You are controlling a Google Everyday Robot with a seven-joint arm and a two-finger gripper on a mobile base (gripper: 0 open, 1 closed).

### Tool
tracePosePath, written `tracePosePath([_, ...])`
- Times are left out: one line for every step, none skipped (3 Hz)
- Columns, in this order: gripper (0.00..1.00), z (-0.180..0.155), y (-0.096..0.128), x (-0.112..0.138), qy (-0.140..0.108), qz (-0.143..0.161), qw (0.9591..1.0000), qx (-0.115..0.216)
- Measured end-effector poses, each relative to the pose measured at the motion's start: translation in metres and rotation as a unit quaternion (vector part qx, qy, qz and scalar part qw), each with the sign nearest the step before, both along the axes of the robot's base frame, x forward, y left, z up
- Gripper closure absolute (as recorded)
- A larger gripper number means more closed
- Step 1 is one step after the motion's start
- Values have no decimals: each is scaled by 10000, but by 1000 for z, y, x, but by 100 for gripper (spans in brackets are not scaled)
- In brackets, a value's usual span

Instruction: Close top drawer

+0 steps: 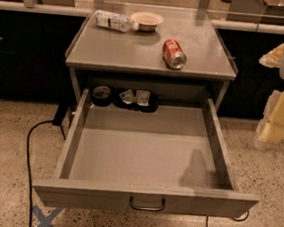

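The top drawer point(95, 195) stands pulled far out from under the grey cabinet top point(127, 52), with its wire handle point(147, 205) facing the camera. The gripper point(276, 125) hangs at the right edge, apart from the drawer; it is open. A red can point(174, 54) lies on the cabinet top

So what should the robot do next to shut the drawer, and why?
Probably move the gripper from the right edge of the view down to the handle. The top drawer is pulled far out, and the gripper hangs off to its right, not touching it.
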State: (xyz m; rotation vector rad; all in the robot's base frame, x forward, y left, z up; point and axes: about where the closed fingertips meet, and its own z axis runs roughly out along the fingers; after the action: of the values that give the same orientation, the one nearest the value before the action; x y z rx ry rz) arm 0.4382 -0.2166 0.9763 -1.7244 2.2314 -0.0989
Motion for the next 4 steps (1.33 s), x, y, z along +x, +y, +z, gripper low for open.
tracePosePath([0,0,0,0,0,0,10000,0])
tracePosePath([0,-18,7,-7,-28,-129,9995,270])
tracePosePath([0,-68,27,-23,93,-151,9970,750])
tracePosePath([0,-113,63,-49,444,116,9921,1171])
